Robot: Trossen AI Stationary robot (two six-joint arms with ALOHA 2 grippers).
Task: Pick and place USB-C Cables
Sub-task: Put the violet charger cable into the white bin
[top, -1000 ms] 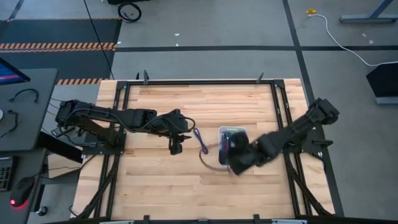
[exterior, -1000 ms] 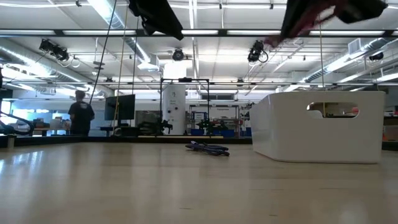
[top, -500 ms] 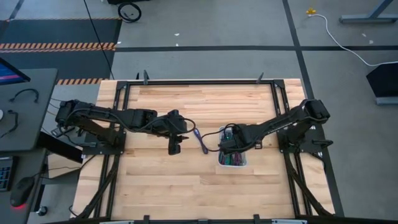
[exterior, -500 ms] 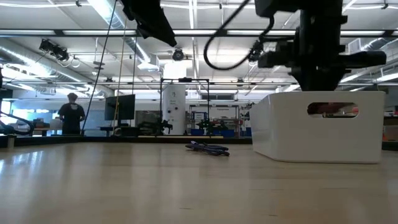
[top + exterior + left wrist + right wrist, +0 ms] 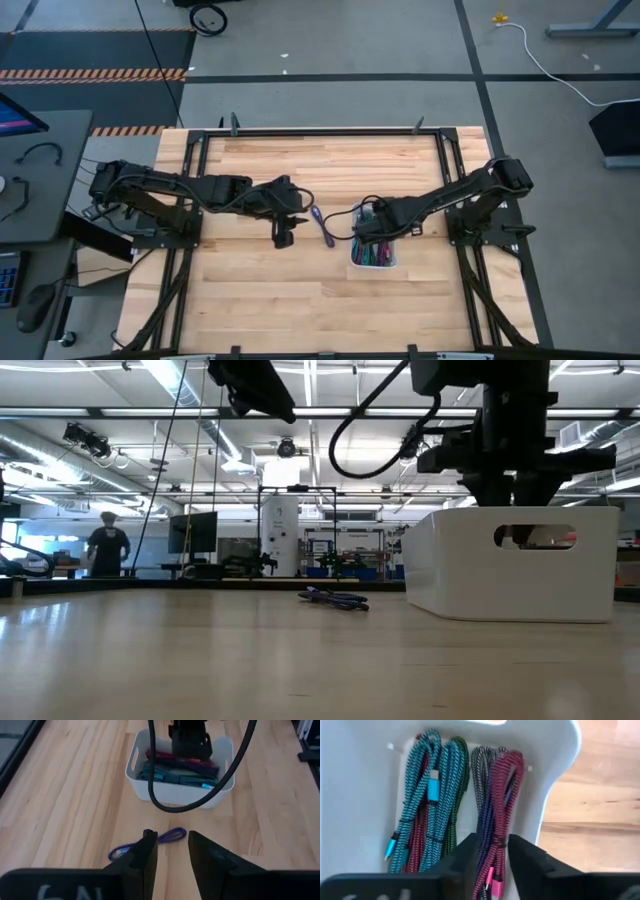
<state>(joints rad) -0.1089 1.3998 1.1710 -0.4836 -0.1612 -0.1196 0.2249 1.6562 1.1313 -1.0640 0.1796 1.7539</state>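
A white tray (image 5: 353, 263) stands right of the table's middle and holds several bundled USB-C cables: teal (image 5: 437, 785), green (image 5: 459, 805), grey (image 5: 480, 770) and maroon (image 5: 509, 780). One purple cable (image 5: 322, 228) lies loose on the wood just left of the tray. It also shows in the left wrist view (image 5: 150, 844). My right gripper (image 5: 492, 851) points down into the tray, opening around the maroon bundle. My left gripper (image 5: 173, 851) hovers left of the purple cable, open by a narrow gap. My right gripper has the maroon cable bundle (image 5: 499, 827) between its two fingers (image 5: 465, 855), coming from above and pointing down, with the fingers across the bundle. The bundle sits loosely in the gap. Its far part lies among the other cables in the tray, and its pink plug (image 5: 491, 882) shows below the fingers.
The tray's walls (image 5: 460, 570) rise around my right gripper (image 5: 510, 490). Bare wood lies on the near and far sides of the tray. Black frame rails run along the table's edges. A person (image 5: 105, 545) stands far off in the room behind.
My right gripper swung quickly in over the tray from its near side, carrying something maroon, came down, then dipped a little deeper between the tray's walls. The purple cable and my left arm stayed put. The person in the background walked a little leftward.
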